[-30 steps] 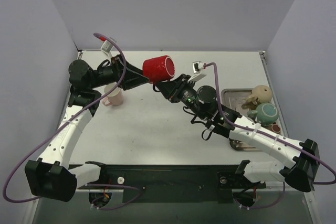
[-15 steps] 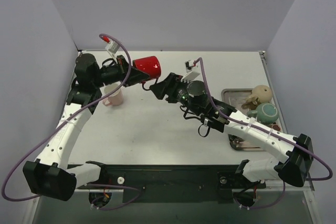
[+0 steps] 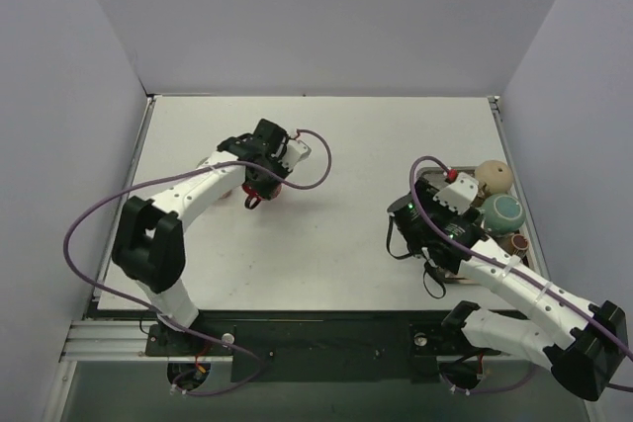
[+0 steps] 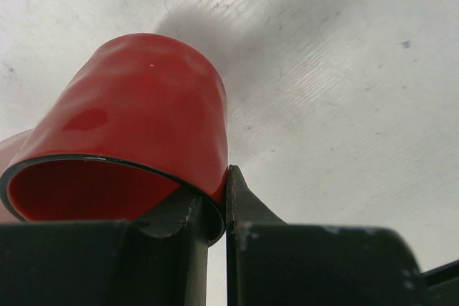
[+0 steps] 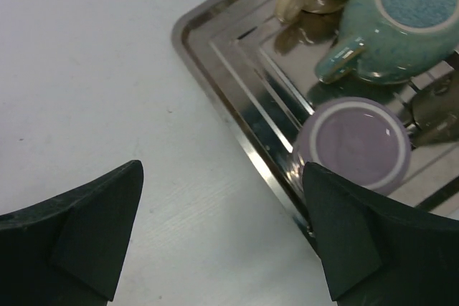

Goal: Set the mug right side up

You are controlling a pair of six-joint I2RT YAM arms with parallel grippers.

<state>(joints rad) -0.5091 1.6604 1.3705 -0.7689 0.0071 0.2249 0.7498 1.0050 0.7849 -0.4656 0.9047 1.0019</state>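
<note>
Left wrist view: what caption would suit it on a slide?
Left gripper pinching the rim of the red mug, one finger inside, one outside, white table behind.

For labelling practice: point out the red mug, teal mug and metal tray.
red mug (image 4: 143,105), left wrist view, outer wall
teal mug (image 5: 409,5), right wrist view, blue top face
metal tray (image 5: 226,84), right wrist view, stepped rim

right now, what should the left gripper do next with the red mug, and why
Probably lower and level the red mug until its base sits flat on the table, without releasing yet. The left gripper pinches its rim, the opening faces the wrist camera, but the mug looks tilted and table contact is unclear.
</note>
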